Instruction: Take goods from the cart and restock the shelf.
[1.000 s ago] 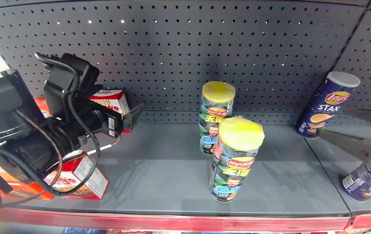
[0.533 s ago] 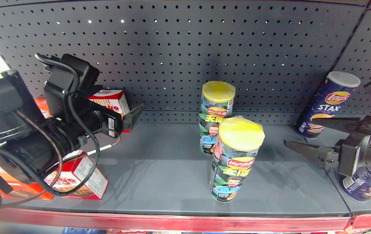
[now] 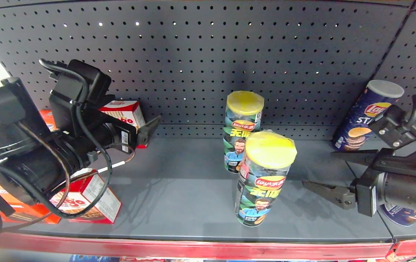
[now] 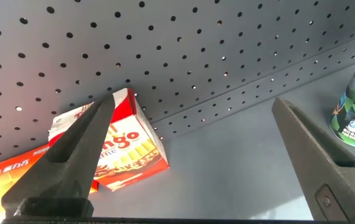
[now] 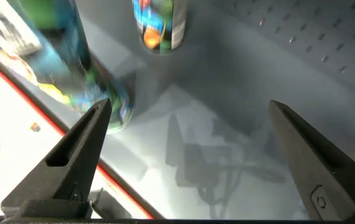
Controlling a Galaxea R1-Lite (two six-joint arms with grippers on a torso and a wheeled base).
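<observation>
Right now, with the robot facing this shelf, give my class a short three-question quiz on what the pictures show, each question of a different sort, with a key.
1. True or false: the front yellow-lidded can and the back yellow-lidded can both stand upright on the shelf.
2. Multiple choice: the blue can at the back right
A) lies flat on its side
B) stands upright, close to the pegboard
C) is held in a claw
3. Fill the gap: the right claw, empty and apart from the front can, is ____ (open or shut).

Key: 1 true; 2 B; 3 open.
</observation>
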